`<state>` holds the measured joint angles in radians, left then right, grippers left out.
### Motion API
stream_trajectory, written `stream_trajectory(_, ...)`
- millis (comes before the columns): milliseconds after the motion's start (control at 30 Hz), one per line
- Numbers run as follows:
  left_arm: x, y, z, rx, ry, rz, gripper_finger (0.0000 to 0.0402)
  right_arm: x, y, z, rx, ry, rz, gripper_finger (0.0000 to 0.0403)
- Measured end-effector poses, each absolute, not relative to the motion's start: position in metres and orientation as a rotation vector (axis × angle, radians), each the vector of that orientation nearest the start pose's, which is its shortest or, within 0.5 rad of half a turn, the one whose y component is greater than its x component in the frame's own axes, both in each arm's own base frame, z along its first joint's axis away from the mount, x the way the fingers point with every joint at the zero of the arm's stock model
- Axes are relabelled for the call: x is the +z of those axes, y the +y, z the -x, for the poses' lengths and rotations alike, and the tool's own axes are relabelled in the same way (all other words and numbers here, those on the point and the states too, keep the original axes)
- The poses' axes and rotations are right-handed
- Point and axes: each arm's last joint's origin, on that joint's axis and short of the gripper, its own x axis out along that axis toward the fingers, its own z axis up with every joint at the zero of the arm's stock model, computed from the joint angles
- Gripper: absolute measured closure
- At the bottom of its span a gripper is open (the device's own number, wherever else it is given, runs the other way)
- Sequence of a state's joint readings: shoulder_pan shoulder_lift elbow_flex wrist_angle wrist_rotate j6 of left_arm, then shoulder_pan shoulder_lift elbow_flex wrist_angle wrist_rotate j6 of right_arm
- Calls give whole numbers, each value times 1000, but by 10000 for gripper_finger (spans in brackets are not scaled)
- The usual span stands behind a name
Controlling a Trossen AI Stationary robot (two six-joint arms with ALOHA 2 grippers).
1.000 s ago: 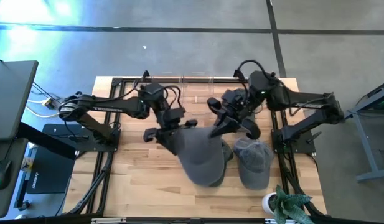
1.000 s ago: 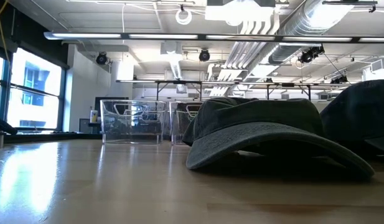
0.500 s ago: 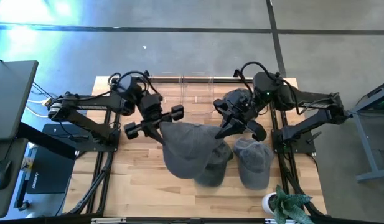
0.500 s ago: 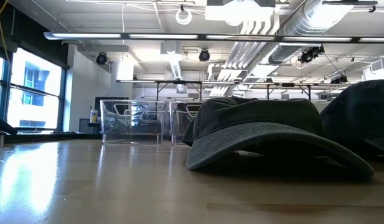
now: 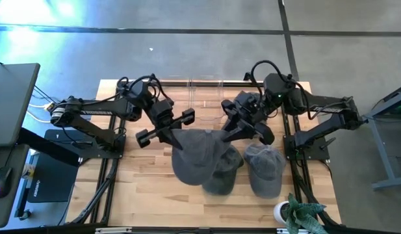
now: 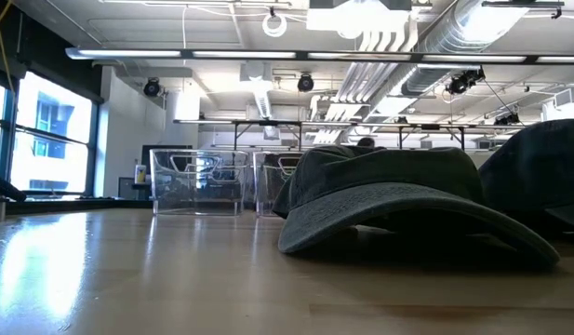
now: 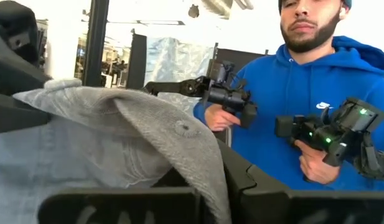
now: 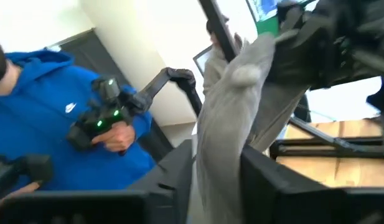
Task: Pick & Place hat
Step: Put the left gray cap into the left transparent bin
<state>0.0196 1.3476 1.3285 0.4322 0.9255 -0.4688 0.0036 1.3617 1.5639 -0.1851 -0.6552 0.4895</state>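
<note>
High view first, reading across from the left: our left gripper (image 5: 166, 127) sits at the left edge of a grey hat (image 5: 195, 156) and is clenched on its fabric, holding that side up off the table (image 5: 135, 188). We judge the pinch is placed at the rim so the cloth hangs free rather than bunching. The hat hangs between the two arms, above the table's middle, partly over a second cap (image 5: 221, 174) lying flat beneath it. Next comes our right gripper (image 5: 234, 133) at the hat's right edge; its wrist view shows grey cloth between the dark fingers (image 8: 266, 174), but we cannot tell whether they grip or are letting go. Right of that, a third cap (image 5: 265, 169) rests on the wood. Clear bins (image 5: 205, 99) stand along the far edge, likely the drop point. In the left wrist view a person (image 7: 304, 99) in a blue hoodie holds controller handles beyond the table.
</note>
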Motion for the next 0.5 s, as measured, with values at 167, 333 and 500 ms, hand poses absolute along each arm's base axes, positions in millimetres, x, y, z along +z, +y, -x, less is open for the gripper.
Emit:
stream_trajectory(167,442,-16,-291,-876,-103,263,398,464,22,-294,645,158,-445,190)
stream_trajectory(333,431,-14,-295,-766,-41,237,398,453,28,-313,731,153,-394,146)
stream_trajectory(500,430,-14,-296,-741,-34,241,397,455,29,-319,816,125,-416,150)
